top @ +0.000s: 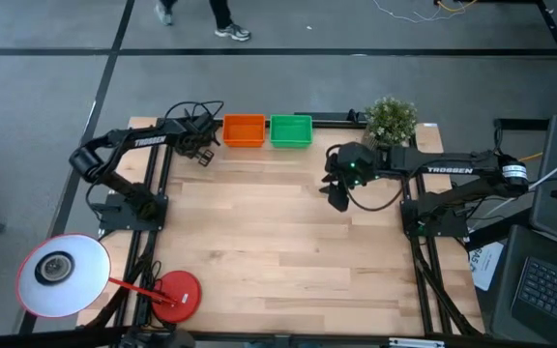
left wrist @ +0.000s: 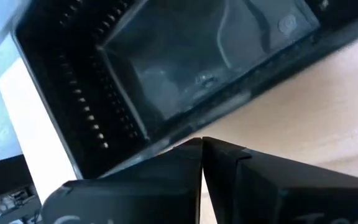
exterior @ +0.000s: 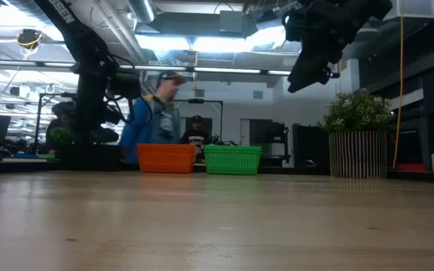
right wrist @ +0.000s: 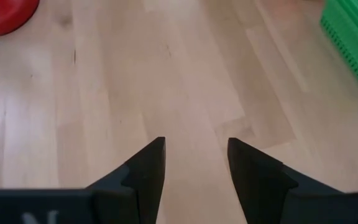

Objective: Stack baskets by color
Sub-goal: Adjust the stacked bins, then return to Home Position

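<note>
An orange basket [top: 244, 130] and a green basket [top: 290, 130] stand side by side on their bottoms at the table's far edge; the low view shows both too, orange [exterior: 166, 158] and green [exterior: 232, 159]. A black basket [left wrist: 166, 68] fills the left wrist view, lying on the wood left of the orange one. My left gripper [left wrist: 202, 149] is shut, its tips at that basket's near rim. In the high view the left gripper [top: 202, 150] and its cables hide the black basket. My right gripper [right wrist: 196, 149] hangs open over bare wood right of centre, holding nothing. My left gripper comes at the black basket slanting down, its shut fingertips [left wrist: 191, 152] standing right at the near rim [left wrist: 166, 144]. Whether they touch the rim or have any of its wall between them, I cannot tell. The basket lies flat on the table.
A potted plant [top: 391, 120] stands at the far right beside the green basket. A round red lamp base [top: 177, 295] and its white shade [top: 58, 275] sit at the near left. A person [exterior: 157, 113] shows beyond the table. Bare wood [top: 278, 232] spreads across the middle.
</note>
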